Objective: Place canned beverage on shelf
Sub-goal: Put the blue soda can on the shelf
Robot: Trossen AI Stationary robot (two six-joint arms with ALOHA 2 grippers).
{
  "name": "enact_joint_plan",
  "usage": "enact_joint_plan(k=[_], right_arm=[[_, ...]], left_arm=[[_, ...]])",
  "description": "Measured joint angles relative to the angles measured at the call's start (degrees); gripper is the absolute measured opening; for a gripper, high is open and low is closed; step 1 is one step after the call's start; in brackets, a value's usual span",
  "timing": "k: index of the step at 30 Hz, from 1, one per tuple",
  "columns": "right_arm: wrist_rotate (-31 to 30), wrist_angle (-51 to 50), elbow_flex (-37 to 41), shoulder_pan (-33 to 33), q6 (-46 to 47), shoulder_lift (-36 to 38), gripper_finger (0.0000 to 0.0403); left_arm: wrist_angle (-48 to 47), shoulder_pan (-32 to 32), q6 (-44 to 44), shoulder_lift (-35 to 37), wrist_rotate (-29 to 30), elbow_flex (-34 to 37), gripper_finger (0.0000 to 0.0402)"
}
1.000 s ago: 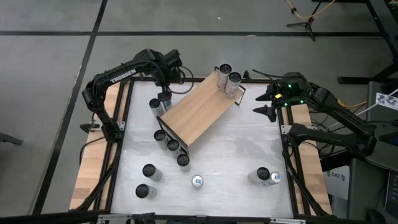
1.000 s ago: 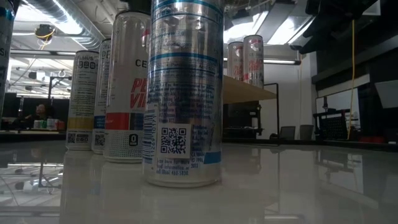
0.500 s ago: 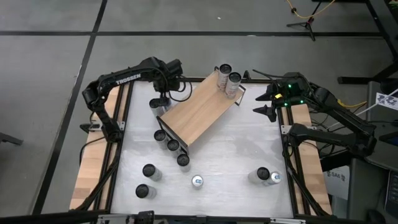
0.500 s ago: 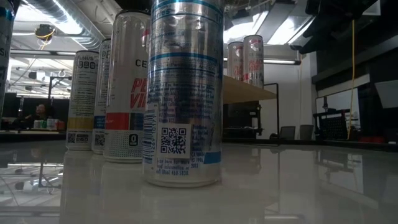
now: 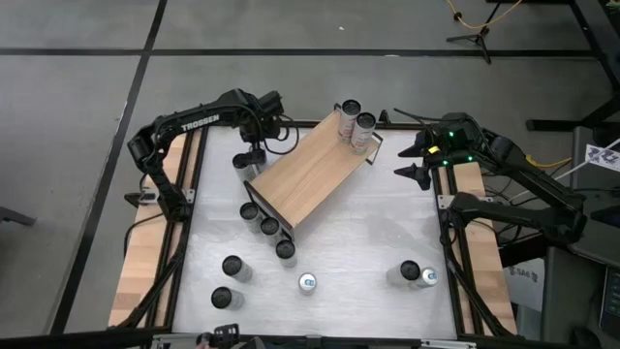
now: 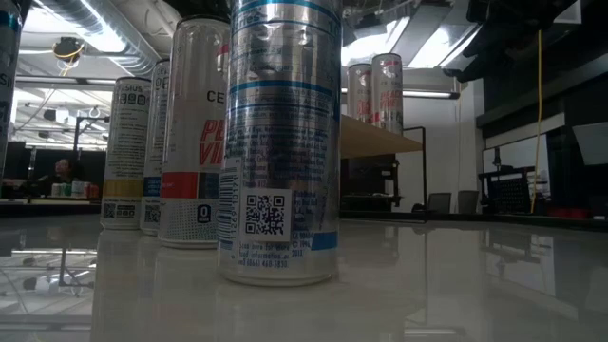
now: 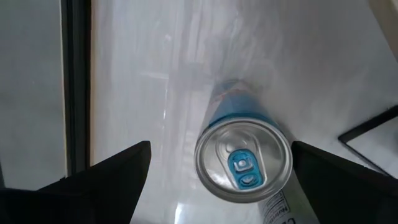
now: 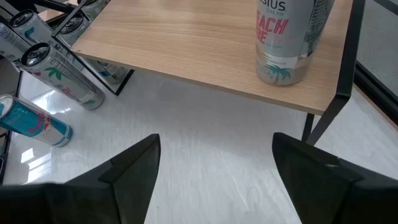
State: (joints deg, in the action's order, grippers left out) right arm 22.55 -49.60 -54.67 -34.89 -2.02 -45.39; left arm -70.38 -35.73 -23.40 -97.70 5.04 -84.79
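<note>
Above a blue-topped can beside the shelf, left tool hangs spread wide

You had the shelf lying diagonally at upper centre of the table, two cans on its upper-right end, three cans along its lower-left edge.

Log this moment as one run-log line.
left gripper: open, above blue-topped can | right gripper: open, idle at right edge | shelf: two cans
</note>
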Motion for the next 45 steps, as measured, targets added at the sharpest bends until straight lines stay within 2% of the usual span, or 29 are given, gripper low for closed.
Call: enact_joint_plan(k=[37, 45], right_arm=[[0.0, 0.0, 0.0, 0.0, 0.0, 0.0, 0.0305], [0.0, 0.0, 0.0, 0.0, 0.0, 0.0, 0.0305]], left_arm=[[-0.2, 0.0, 3.7, -0.6, -0.2, 0.0, 0.0379], [2.6, -0.2, 3.5, -0.6, -0.2, 5.6, 0.0379]])
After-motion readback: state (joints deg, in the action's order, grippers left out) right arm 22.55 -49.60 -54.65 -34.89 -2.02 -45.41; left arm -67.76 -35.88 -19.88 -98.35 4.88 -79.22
